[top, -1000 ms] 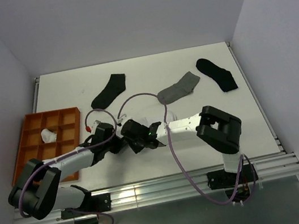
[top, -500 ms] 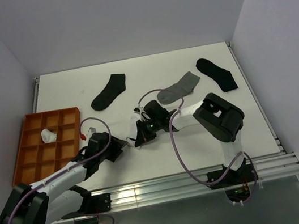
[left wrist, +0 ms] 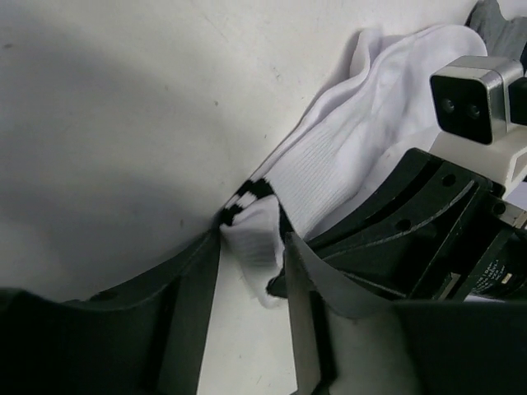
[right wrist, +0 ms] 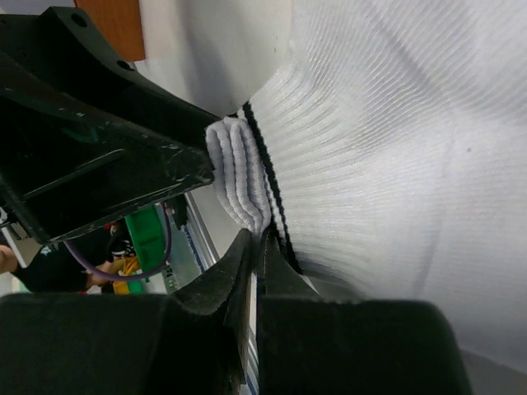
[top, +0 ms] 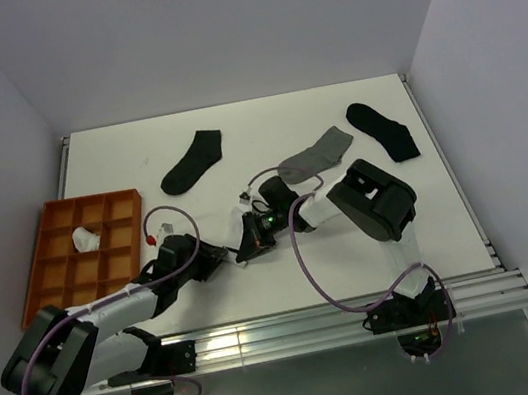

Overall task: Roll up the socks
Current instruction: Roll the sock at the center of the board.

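One striped sock (left wrist: 346, 156), cuff within the left tool (left wrist: 251, 247).

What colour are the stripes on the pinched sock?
Black, on the white sock; clearest in right wrist view.

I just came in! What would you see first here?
At the near middle of the table, the right gripper pinches the cuff of a white sock with black stripes as the left gripper closes around it. At the left sits an orange tray with a white bundle in one compartment; a black sock, a grey sock and another black sock lie flat farther back.
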Robot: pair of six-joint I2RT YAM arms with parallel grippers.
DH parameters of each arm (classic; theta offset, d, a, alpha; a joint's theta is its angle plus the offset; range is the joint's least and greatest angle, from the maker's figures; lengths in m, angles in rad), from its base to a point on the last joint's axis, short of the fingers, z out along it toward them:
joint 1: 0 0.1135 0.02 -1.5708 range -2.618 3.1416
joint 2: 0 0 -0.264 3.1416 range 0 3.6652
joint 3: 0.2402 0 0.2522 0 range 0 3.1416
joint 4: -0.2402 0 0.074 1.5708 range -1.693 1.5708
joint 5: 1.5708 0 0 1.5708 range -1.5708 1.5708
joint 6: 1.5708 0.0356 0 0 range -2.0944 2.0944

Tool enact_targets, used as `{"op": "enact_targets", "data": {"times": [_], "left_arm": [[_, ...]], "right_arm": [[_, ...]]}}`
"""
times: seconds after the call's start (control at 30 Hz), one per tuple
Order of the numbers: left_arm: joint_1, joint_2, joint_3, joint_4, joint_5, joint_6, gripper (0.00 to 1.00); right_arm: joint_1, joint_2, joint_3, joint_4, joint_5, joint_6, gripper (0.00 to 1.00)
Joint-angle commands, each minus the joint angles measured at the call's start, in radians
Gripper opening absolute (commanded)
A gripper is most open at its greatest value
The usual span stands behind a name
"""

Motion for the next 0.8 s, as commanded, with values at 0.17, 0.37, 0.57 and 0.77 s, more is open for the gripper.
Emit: {"op": "enact_targets", "data": {"times": [0.17,0.37,0.57,0.77], "left_arm": [[-0.004,0.172,-0.011,-0.037,0.008,0.009,0.34],[-0.004,0.198,0.03,-0.11,0.002,0.018,0.1],[-0.004,0.187,0.156,-0.341,-0.033,0.072,0.0],[-0.006,0.238,0.34,-0.592,-0.095,0.147,0.0]], "right_arm": [[-0.017,0.038,-0.007,0.063,-0.055,0.067,0.0],[-0.021,0.046,0.001,0.041,-0.038,0.055,0.0],[-0.018,-0.028,0.013,-0.06,0.05,-0.049,0.06],[0.029,-0.196,-0.014,-0.15,0.294,-0.209,0.34]]}}
